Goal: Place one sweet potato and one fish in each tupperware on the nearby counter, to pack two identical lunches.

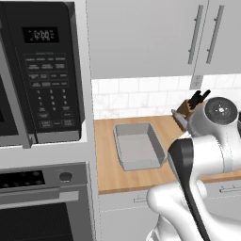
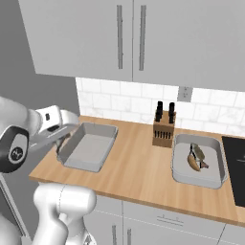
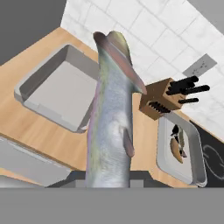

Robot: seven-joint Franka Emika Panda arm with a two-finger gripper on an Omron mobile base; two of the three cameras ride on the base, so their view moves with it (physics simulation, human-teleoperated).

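A grey tupperware (image 1: 139, 151) sits on the wooden tabletop (image 1: 107, 174) with nothing inside it. Behind it is a white tile wall (image 1: 136, 98). A knife block (image 1: 184, 109) peeks out from behind the big white robot arm (image 1: 207, 141). A black microwave (image 1: 42, 70) hangs over an oven (image 1: 44, 207) to the left.

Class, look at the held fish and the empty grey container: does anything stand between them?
Nothing visible does. The slender grey fish hangs in the hand near the empty shallow grey container; the wooden knife block stands off to the side.
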